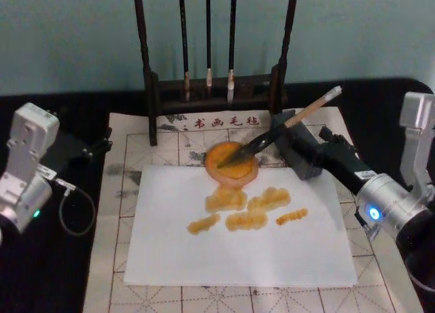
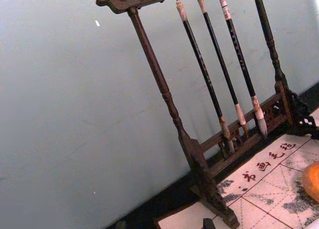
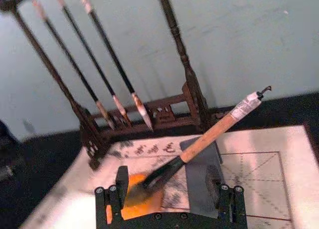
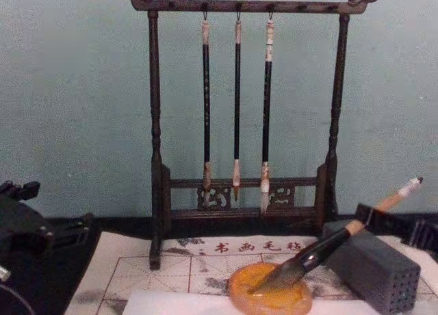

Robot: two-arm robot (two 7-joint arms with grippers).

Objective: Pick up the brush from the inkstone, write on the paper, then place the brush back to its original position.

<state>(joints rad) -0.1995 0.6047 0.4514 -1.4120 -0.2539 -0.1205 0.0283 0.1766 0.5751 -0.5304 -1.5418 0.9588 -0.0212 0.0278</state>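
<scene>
The brush (image 1: 285,126) lies tilted, its dark bristles resting in the round orange inkstone (image 1: 231,167) and its tan handle propped on the grey block (image 1: 302,156). My right gripper (image 1: 299,139) is at the block, just in front of the brush, open. In the right wrist view its fingers (image 3: 121,184) stand wide apart on either side of the brush (image 3: 199,144) and the inkstone (image 3: 144,201), touching neither. The white paper (image 1: 238,252) carries several orange strokes (image 1: 245,211). The chest view has the brush (image 4: 321,250) leaning out of the inkstone (image 4: 270,291). My left gripper (image 1: 85,150) sits parked at the far left.
A dark wooden rack (image 1: 214,88) with three thin hanging brushes (image 4: 236,103) stands at the back. A gridded felt mat (image 1: 112,258) lies under the paper. The grey block (image 4: 373,267) stands right of the inkstone. Black table surface (image 1: 68,272) flanks the mat.
</scene>
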